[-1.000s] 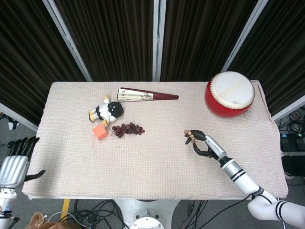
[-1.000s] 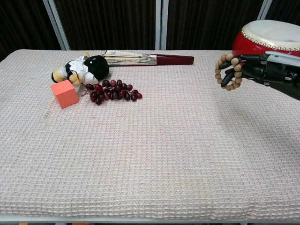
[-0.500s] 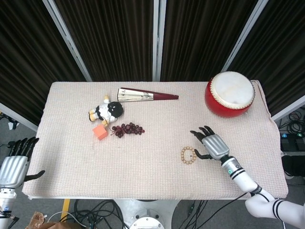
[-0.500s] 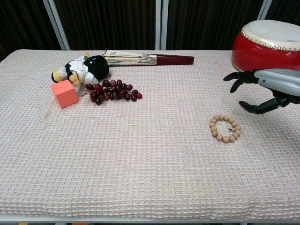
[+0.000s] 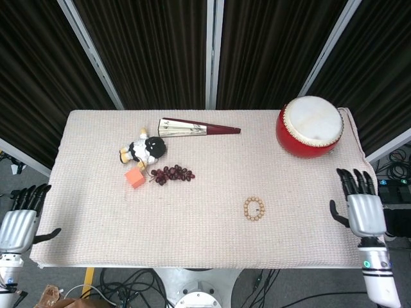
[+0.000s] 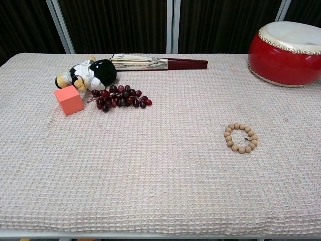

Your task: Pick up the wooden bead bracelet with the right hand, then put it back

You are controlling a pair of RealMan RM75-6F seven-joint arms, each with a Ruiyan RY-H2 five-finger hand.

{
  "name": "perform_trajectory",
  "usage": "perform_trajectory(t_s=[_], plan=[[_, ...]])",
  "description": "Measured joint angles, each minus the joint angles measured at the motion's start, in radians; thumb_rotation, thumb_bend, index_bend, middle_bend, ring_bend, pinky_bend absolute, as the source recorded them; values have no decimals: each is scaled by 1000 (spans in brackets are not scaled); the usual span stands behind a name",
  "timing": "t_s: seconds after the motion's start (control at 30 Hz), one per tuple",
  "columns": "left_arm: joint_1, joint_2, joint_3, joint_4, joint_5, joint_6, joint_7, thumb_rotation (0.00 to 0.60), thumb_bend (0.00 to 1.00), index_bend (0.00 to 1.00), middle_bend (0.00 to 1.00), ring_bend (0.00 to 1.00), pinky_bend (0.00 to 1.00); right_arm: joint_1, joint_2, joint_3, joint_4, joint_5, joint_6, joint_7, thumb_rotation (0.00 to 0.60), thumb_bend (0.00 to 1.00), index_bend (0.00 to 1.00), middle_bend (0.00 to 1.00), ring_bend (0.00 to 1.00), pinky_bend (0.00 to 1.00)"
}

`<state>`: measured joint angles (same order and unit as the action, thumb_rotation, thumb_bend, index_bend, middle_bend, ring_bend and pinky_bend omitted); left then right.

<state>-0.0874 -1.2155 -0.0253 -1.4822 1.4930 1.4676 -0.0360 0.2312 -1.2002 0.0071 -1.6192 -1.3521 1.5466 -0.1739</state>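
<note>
The wooden bead bracelet (image 5: 254, 208) (image 6: 241, 137) lies flat on the beige table cloth (image 5: 205, 224), right of centre, with nothing touching it. My right hand (image 5: 358, 204) hovers at the table's right edge, well right of the bracelet, fingers spread and empty. My left hand (image 5: 19, 217) rests off the table's left front corner, fingers apart, holding nothing. Neither hand shows in the chest view.
A red drum (image 5: 310, 126) (image 6: 288, 52) stands at the back right. A folded fan (image 5: 196, 129), a plush toy (image 5: 144, 151), an orange cube (image 5: 135, 178) and a bunch of dark grapes (image 5: 172, 174) sit at the back left.
The right hand let the bracelet down onto the cloth, opened, and drew back to the table's right edge. The left hand stayed put.
</note>
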Motion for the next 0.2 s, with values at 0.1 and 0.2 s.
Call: perform_trajectory(t_s=[0.1, 0.2], plan=[[2, -4, -2, -7, 1, 8, 5, 600, 0, 38, 52, 0, 42, -56, 42, -16, -32, -48, 67, 52, 476, 402, 0, 96, 0, 0], [2, -7, -3, -12, -1, 5, 10, 600, 0, 38, 52, 0, 42, -82, 51, -28, -37, -94, 92, 120, 476, 402, 0, 98, 0, 0]])
